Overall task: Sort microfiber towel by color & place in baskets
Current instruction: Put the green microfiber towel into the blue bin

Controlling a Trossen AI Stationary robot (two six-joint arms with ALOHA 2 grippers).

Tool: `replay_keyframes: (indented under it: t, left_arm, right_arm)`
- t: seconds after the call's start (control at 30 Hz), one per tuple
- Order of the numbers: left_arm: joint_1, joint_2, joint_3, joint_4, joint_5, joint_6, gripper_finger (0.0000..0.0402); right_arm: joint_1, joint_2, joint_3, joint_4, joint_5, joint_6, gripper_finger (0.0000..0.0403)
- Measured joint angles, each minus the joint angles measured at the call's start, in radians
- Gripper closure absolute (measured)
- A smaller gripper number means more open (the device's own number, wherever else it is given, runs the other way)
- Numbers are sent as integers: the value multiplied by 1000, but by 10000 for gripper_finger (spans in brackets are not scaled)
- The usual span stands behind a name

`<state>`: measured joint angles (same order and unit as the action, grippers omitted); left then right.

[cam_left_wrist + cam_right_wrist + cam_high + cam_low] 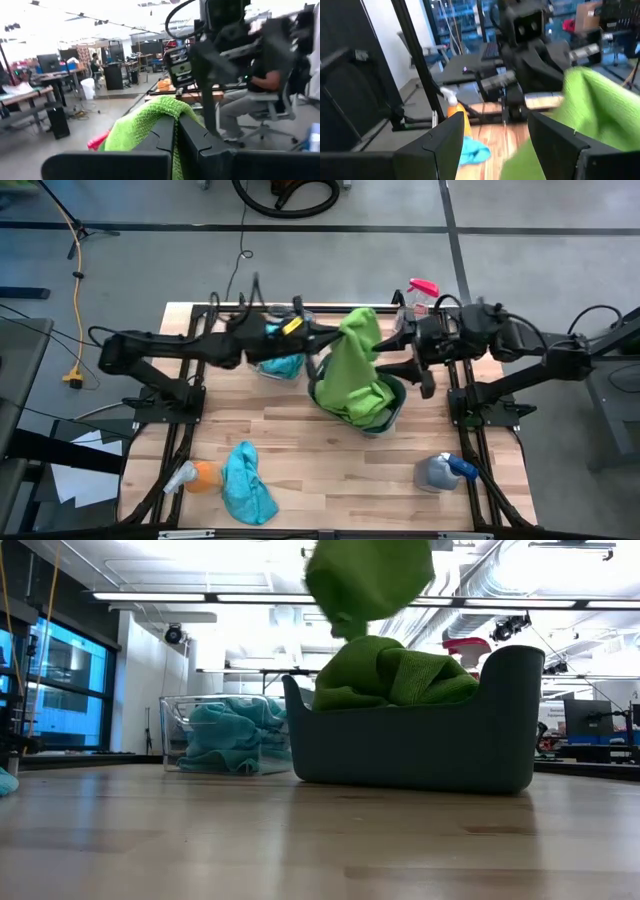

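A lime green microfiber towel [358, 340] hangs over the dark teal-grey basket [420, 745], which holds more green towel [400, 675]. My left gripper [335, 338] comes in from the left and is shut on the hanging towel's top. My right gripper [410, 360] stands open on the towel's right side; whether it touches the cloth I cannot tell. The clear basket [172, 735] holds turquoise towels [225, 735]. Another turquoise towel [247, 485] lies flat near the table's front edge. My left gripper pinches the green towel's bunched upper end [150, 117] between its two shut fingers [192, 137], coming level from the table's left. The towel hangs below the fingers [365, 580], and its lower end reaches the green pile in the dark basket.
An orange spray bottle [195, 477] lies near the front left beside the loose turquoise towel. A grey bottle with a blue top [445, 472] lies front right, and a pink-topped bottle [422, 290] stands at the back right. Black frame rails [470, 430] run along both sides.
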<state>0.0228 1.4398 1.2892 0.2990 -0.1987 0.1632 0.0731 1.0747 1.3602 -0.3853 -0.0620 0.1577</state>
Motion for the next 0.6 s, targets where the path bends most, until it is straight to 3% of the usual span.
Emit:
replay_keyframes:
  t: [0.27,0.6]
  left_arm:
    - [51,203,155,-3,-23,158,401]
    - [-39,296,148,-169,-99,93,401]
  right_arm:
    - [0,-81,0,10,9,27,185]
    - [2,-128,0,1,10,26,185]
